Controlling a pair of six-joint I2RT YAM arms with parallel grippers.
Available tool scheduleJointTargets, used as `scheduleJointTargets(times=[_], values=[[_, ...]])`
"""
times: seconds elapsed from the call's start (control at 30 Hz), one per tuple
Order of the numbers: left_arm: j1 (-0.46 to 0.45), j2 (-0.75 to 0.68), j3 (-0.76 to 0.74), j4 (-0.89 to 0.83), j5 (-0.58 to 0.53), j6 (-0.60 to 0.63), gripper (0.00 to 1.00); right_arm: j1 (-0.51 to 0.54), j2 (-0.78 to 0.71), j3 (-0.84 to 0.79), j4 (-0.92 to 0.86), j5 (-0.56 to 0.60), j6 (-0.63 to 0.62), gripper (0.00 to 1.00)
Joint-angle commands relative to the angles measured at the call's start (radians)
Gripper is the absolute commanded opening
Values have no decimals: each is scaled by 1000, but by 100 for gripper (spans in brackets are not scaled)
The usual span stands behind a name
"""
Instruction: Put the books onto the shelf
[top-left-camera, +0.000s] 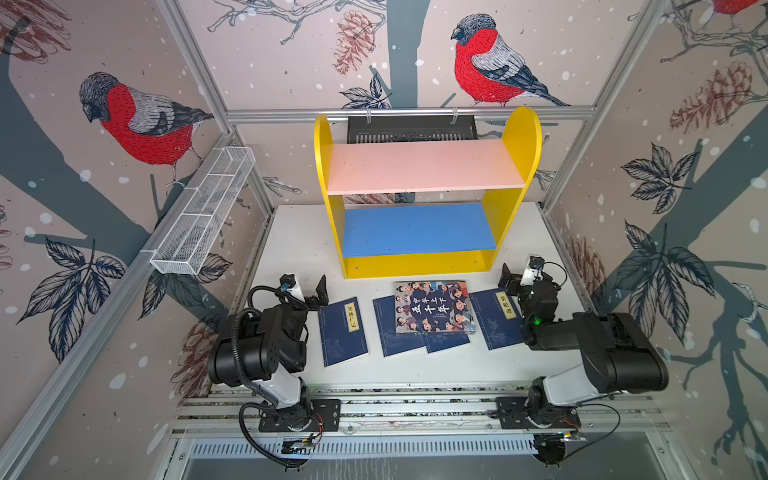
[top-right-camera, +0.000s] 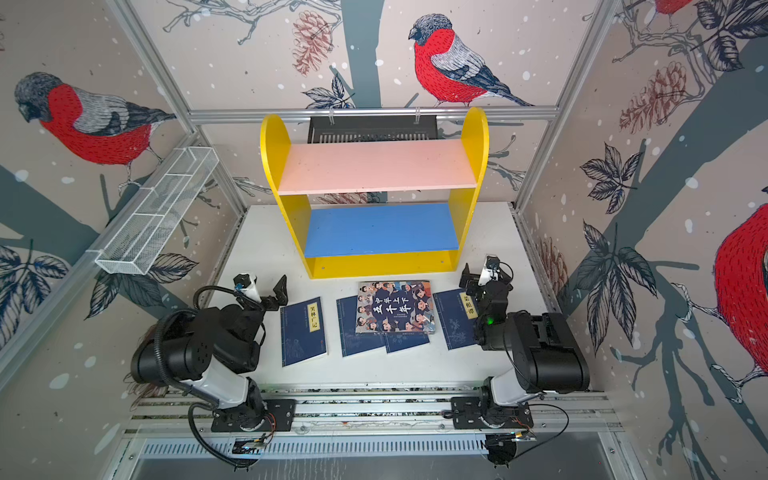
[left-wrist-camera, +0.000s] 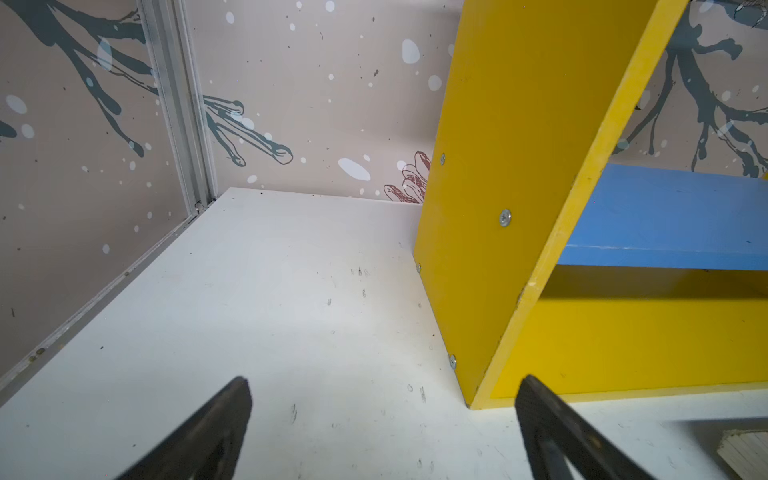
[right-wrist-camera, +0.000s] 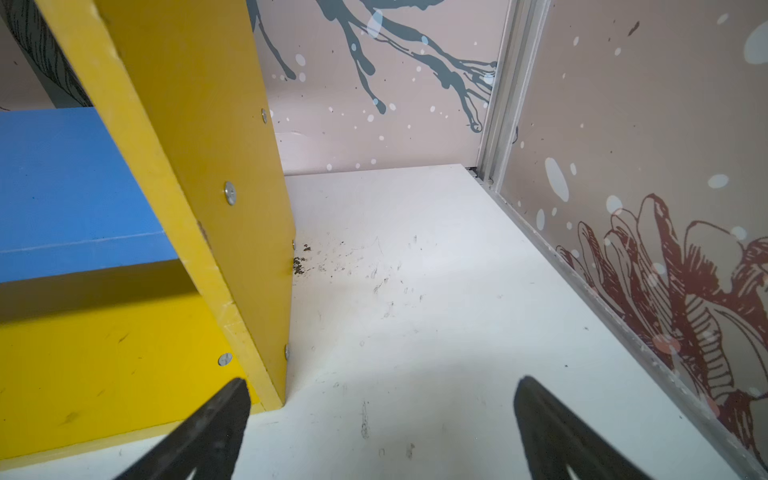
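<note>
The shelf, with yellow sides, a pink upper board and a blue lower board, stands at the back of the table with both boards bare. In front of it lie the books. One navy book is at the left and another at the right. The illustrated book rests on two more navy ones. My left gripper hovers open by the shelf's left front corner. My right gripper hovers open by its right front corner. Neither holds anything.
A white wire basket hangs on the left wall rail. A black vented tray sits behind the shelf's top. Wall panels close in the white table on the left, right and back. Bare table shows beside each shelf side.
</note>
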Motion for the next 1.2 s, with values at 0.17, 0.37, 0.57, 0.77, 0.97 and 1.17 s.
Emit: scheduleJointTargets(times=[0.17, 0.37, 0.57, 0.77, 0.97, 1.17], values=[[-2, -1, 3, 91, -6, 6, 99, 4, -5, -2, 15, 13, 7, 100], [-2, -1, 3, 91, -6, 7, 99, 5, -5, -2, 15, 13, 7, 100], [-2, -1, 4, 91, -7, 6, 99, 6, -5, -4, 16, 14, 7, 100], [-2, -1, 3, 91, -6, 6, 99, 5, -5, -4, 16, 13, 7, 100], [-14, -20, 74, -55, 67, 53, 99, -6, -5, -1, 13, -7, 13, 100], [-50, -34, 121, -175, 74, 105, 99, 21, -20, -58, 103, 53, 1, 100]])
